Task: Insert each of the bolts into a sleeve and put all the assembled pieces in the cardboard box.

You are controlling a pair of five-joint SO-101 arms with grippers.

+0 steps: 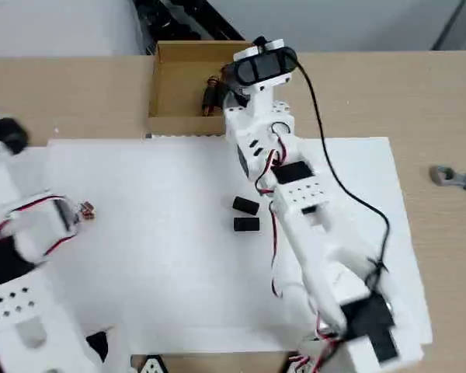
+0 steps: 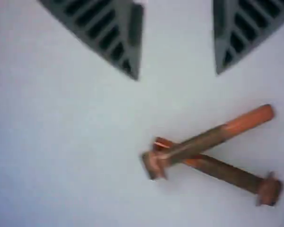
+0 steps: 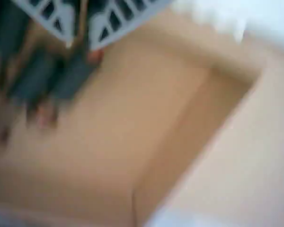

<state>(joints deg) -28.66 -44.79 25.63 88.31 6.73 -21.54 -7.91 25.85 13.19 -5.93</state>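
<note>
Bright, even light falls from above. The sheet (image 1: 140, 256) looks almost washed out, and the bolts (image 2: 210, 138) throw only faint, soft shadows on it. Inside the box (image 3: 109, 151) the light is dimmer.

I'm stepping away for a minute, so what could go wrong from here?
The top bolt lies across the lower bolt under the open left claw; closing on one may drag or flick the other. The two sleeves sit close together, so picking one could knock its neighbour.
</note>
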